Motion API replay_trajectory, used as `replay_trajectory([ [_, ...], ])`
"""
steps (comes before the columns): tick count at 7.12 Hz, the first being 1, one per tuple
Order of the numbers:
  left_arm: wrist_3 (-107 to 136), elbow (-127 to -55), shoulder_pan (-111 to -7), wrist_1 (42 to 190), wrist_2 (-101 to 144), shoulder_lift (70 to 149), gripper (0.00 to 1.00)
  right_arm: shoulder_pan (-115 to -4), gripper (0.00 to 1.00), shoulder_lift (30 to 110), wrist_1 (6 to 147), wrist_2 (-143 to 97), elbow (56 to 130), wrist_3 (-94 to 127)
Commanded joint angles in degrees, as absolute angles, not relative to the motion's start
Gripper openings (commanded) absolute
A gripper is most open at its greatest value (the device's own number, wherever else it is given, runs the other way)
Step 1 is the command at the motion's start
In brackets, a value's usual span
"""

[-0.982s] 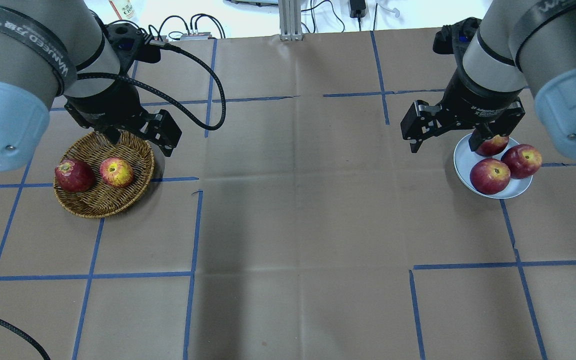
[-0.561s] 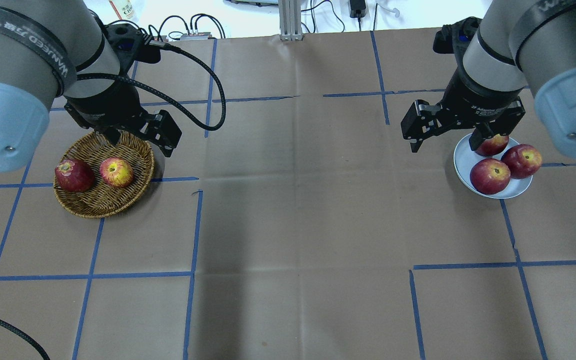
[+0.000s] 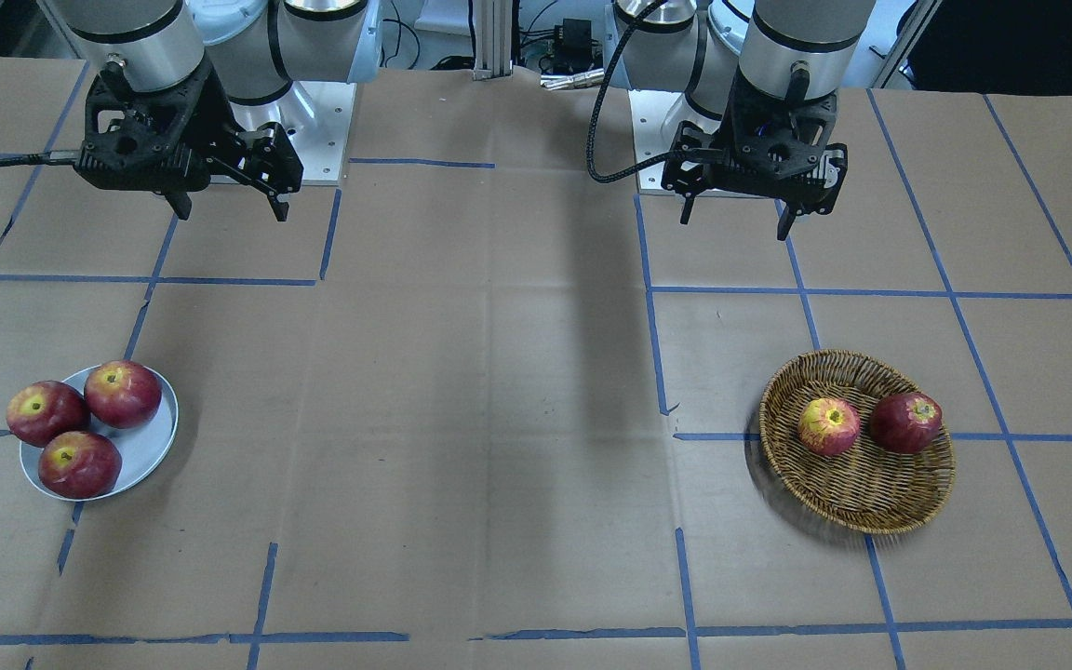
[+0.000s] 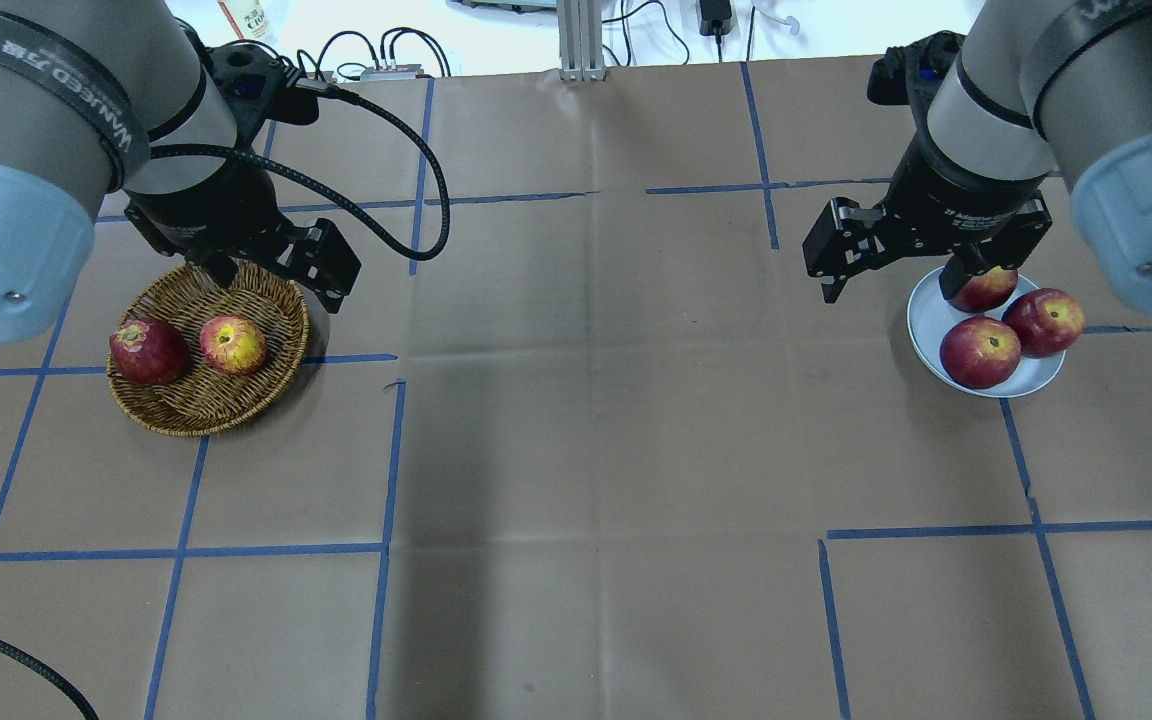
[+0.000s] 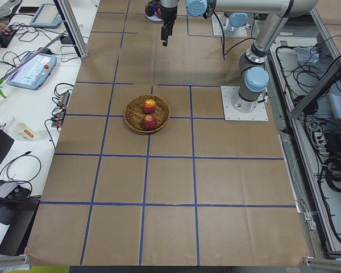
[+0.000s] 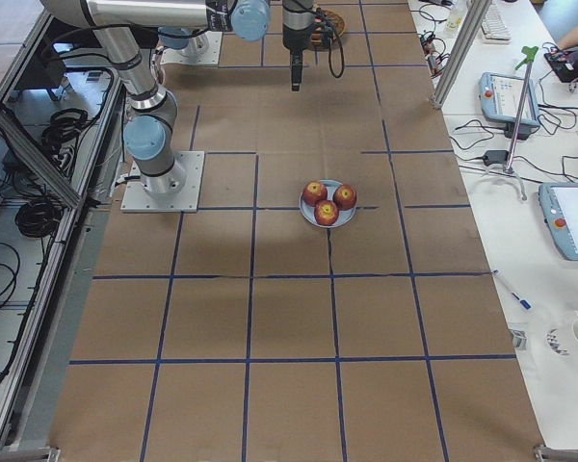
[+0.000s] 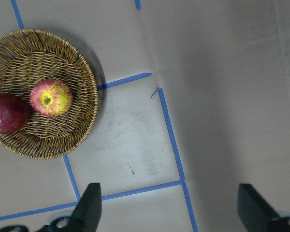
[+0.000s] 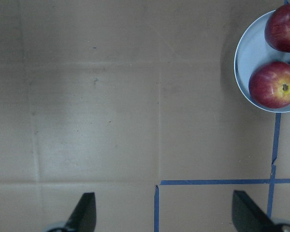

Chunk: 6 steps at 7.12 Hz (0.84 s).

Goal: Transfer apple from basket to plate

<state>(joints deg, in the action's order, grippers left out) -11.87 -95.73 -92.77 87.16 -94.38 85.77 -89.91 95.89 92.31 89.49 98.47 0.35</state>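
The apple (image 4: 233,344), pinkish-red with a broad yellow top, lies in the wicker basket (image 4: 206,405) beside a darker red apple (image 4: 148,351). It also shows in the front view (image 3: 829,426) and the left wrist view (image 7: 50,97). The pale blue plate (image 4: 926,322) at the right holds three dark red apples (image 4: 980,352). My left gripper (image 4: 281,285) is open and empty, high above the paper to the right of the basket. My right gripper (image 4: 891,290) is open and empty, high above the paper to the left of the plate.
The table is brown paper with a grid of blue tape lines. The wide stretch between the basket (image 3: 862,498) and the plate (image 3: 143,451) is bare paper. Cables and a metal post (image 4: 581,40) lie beyond the far edge.
Both arms have barely shifted. The apples, the basket and the plate have not moved.
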Motion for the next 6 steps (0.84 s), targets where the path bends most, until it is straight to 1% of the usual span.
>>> replay_trajectory([
  [1, -11.8, -95.3, -92.5, 87.2, -94.6, 85.6, 1.0, -89.9, 1.0, 95.9, 92.4, 89.5, 98.4, 0.4],
  [3, -11.8, -94.8, -92.5, 87.1, -94.8, 85.8, 1.0, -89.9, 1.0, 95.8, 92.4, 89.5, 98.4, 0.4],
  [4, -11.9, -96.4, -92.4, 86.9, -94.8, 85.6, 1.0, -89.8, 1.0, 95.9, 92.3, 89.5, 98.5, 0.3],
  [5, -11.3, -94.6, -92.0, 86.8, -94.7, 84.6, 1.0, -89.9, 1.0, 95.9, 92.3, 89.5, 98.5, 0.4],
  [6, -11.7, -96.4, -92.2, 87.0, -94.7, 84.0, 1.0, -89.9, 1.0, 95.9, 92.3, 89.5, 98.5, 0.4],
])
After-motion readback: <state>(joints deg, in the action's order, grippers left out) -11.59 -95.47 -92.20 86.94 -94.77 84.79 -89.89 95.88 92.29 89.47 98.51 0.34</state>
